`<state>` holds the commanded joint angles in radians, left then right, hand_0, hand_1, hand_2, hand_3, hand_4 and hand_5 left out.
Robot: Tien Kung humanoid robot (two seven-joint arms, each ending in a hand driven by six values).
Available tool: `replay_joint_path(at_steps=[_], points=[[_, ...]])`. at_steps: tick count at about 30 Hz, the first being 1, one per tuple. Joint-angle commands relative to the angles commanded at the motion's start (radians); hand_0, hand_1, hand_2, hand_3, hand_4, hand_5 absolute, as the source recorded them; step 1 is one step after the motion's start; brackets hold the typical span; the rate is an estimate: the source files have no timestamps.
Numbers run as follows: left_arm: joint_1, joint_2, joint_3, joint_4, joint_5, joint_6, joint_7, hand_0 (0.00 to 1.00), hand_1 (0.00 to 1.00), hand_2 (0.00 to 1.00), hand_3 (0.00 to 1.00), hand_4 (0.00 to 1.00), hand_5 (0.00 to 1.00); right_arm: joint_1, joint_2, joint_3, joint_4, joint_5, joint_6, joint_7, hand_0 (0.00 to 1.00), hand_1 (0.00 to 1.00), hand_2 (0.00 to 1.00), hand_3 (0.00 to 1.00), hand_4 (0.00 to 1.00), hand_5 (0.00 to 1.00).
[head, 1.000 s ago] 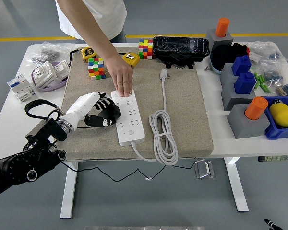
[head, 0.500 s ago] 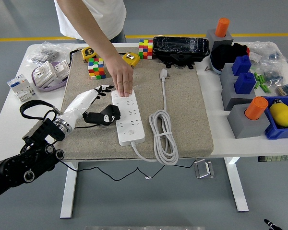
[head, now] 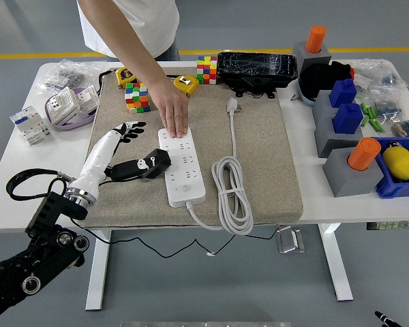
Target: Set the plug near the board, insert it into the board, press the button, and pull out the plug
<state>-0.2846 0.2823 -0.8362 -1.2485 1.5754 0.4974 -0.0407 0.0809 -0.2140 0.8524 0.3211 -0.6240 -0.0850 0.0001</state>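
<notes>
While the white plug (head: 232, 105) is lying unplugged on the tan mat (head: 273, 157), right of the power strip (head: 181, 165) a person's hand (head: 172, 112) is pressing, my left hand (head: 126, 151) is hovering open-fingered, gripping nothing. Clutter is crowding the white surface (head: 10, 178) over grey flooring (head: 259, 286).

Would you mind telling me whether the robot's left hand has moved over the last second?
Yes. The left hand has lifted up from the power strip, leaving the black plug beside it.
</notes>
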Motion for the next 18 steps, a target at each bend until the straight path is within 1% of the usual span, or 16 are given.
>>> replay_joint_path(at_steps=[3, 4, 7, 12, 18], points=[[0.030, 0.004, 0.009, -0.014, 0.024, 0.001, 0.021, 0.756, 0.807, 0.803, 0.815, 0.962, 0.622, 0.000, 0.000, -0.004, -0.001, 0.000, 0.000, 0.000, 0.604, 0.641, 0.645, 0.552, 0.948, 0.491], [0.036, 0.006, 0.014, -0.018, 0.027, -0.002, 0.026, 0.760, 0.810, 0.810, 0.817, 0.958, 0.639, -0.001, 0.000, -0.006, 0.000, 0.000, 0.000, -0.001, 0.605, 0.642, 0.645, 0.552, 0.949, 0.491], [0.045, 0.009, 0.027, -0.024, 0.028, -0.012, 0.039, 0.760, 0.810, 0.810, 0.817, 0.958, 0.639, 0.002, -0.002, -0.008, 0.000, 0.000, 0.000, 0.000, 0.605, 0.642, 0.645, 0.552, 0.949, 0.491], [0.044, 0.008, 0.049, -0.029, 0.036, -0.019, 0.052, 0.767, 0.812, 0.811, 0.820, 0.950, 0.645, 0.004, -0.001, -0.008, 0.001, 0.000, 0.000, 0.000, 0.603, 0.640, 0.643, 0.552, 0.949, 0.491], [0.029, 0.000, 0.072, -0.012, 0.037, -0.028, 0.068, 0.767, 0.812, 0.810, 0.818, 0.950, 0.650, 0.006, -0.002, -0.012, 0.001, 0.001, 0.000, 0.000, 0.604, 0.640, 0.643, 0.552, 0.949, 0.491]])
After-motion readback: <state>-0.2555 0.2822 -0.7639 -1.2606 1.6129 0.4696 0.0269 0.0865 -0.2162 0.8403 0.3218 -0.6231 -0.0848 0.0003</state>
